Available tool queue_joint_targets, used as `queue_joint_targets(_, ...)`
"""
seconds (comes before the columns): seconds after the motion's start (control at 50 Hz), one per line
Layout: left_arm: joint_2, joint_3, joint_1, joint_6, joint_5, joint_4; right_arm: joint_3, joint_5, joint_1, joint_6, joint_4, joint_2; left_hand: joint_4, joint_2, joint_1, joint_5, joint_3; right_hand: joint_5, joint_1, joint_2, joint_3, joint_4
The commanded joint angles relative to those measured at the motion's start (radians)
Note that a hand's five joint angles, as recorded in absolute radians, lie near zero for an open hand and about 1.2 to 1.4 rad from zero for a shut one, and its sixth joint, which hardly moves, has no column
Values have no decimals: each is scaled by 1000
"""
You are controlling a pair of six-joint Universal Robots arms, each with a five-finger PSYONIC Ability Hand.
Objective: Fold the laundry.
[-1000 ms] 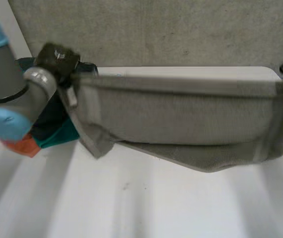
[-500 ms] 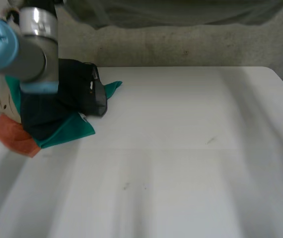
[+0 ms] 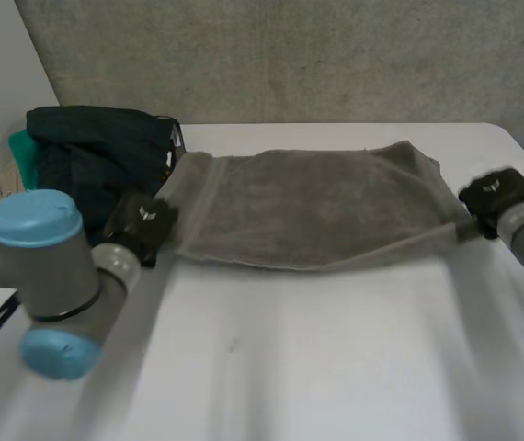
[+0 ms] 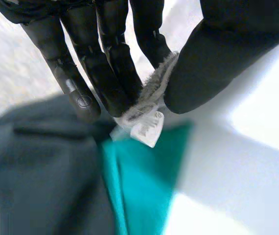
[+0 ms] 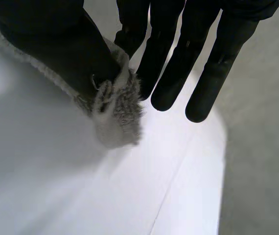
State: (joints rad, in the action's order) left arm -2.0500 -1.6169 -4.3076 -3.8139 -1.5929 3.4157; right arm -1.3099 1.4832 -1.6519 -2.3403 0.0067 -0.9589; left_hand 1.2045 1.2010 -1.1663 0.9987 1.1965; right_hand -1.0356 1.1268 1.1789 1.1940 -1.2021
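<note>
Lab-like: concrete wall (image 3: 290,55), white table (image 3: 336,367)

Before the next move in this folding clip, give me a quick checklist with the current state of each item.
1. Left hand pinches one corner of the towel between thumb and fingers: ok.
2. Right hand pinches the corner at the opposite end: ok.
3. Towel spread across the table: ok.
4. Towel smooth: not ok, it is rumpled near the right hand.
5. Towel apart from the pile of clothes: cannot tell, since its end lies right beside the pile.
6. Bare table in front of the towel for folding: ok.
</note>
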Motion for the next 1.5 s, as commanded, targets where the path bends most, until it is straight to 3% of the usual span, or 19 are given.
queue_joint_targets(0.02,342,-228,43,-133,-50,-479,-262,0,104,237,353,-271,192,195,-230,223,200,-186,269,217,202,-194)
queue_joint_targets(0.14,416,-293,54,-292,-16,-552,-405,-11,195,467,383,-379,192,195,-230,223,200,-186,269,217,202,-194)
queue_joint_targets(0.26,282,-175,52,-274,-16,-389,-393,-12,190,391,231,-363,192,195,-230,223,200,-186,269,217,202,-194)
queue_joint_targets(0.42,15,118,55,-150,-30,-227,-247,-26,84,245,27,-189,192,195,-230,223,200,-186,269,217,202,-194)
queue_joint_targets(0.48,-93,234,55,-145,-79,-184,-183,-26,51,236,-59,-124,192,195,-230,223,200,-186,269,217,202,-194)
queue_joint_targets(0.58,-168,345,60,-148,-176,-165,-92,-41,32,237,-212,-14,192,195,-230,223,200,-186,269,217,202,-194)
queue_joint_targets(0.76,-254,430,80,-147,-177,-84,104,-38,-6,230,-290,179,192,195,-230,223,200,-186,269,217,202,-194)
queue_joint_targets(0.78,-262,434,81,-147,-179,-69,133,-32,-12,224,-295,202,192,195,-230,223,200,380,-296,-348,-363,372)
queue_joint_targets(0.8,-272,440,84,-148,-183,-37,147,-31,-14,220,-298,213,-389,-386,351,-358,-381,885,-802,-854,-869,877)
queue_joint_targets(0.82,-274,440,86,-148,-193,-20,155,-29,-17,219,-300,218,-866,-862,828,-835,-858,1036,-952,-1004,-1019,1028)
queue_joint_targets(0.84,-274,440,88,-148,-193,-4,164,-27,-20,211,-306,226,-1030,-1026,992,-999,-1022,1036,-952,-1004,-1019,1028)
queue_joint_targets(0.86,-274,440,91,-147,-191,5,173,-21,-22,194,-316,224,-922,-919,884,-891,-914,1036,-952,-1004,-1019,1028)
queue_joint_targets(0.88,-271,434,95,-147,-193,29,175,-15,-22,182,-321,220,-1030,-1026,992,-999,-1022,1036,-952,-1004,-1019,1028)
queue_joint_targets(1.06,-170,370,103,-136,-191,54,103,22,-11,-54,-280,11,-1030,-1026,992,-999,-1022,1036,-952,-1004,-1019,1028)
queue_joint_targets(1.16,-89,299,101,-133,-190,54,40,-64,58,-102,-130,-115,-1030,-1026,992,-999,-1022,1036,-952,-1004,-1019,1028)
queue_joint_targets(1.28,-4,186,104,-131,-187,54,-8,-204,138,-99,74,-130,-1030,-1026,992,-999,-1022,1023,-940,-992,-1007,1015)
queue_joint_targets(1.3,4,174,106,-130,-187,54,-21,-231,162,-94,117,-130,-1030,-1026,992,-999,-1022,918,-834,-887,-902,910)
queue_joint_targets(1.38,31,117,114,-115,-180,56,-52,-280,205,-99,167,-129,-1030,-1026,992,-999,-1022,686,-602,-654,-670,678)
queue_joint_targets(1.5,37,72,134,-82,-177,56,-95,-333,241,-91,141,-81,-1030,-1026,992,-999,-1022,632,-549,-601,-616,624)
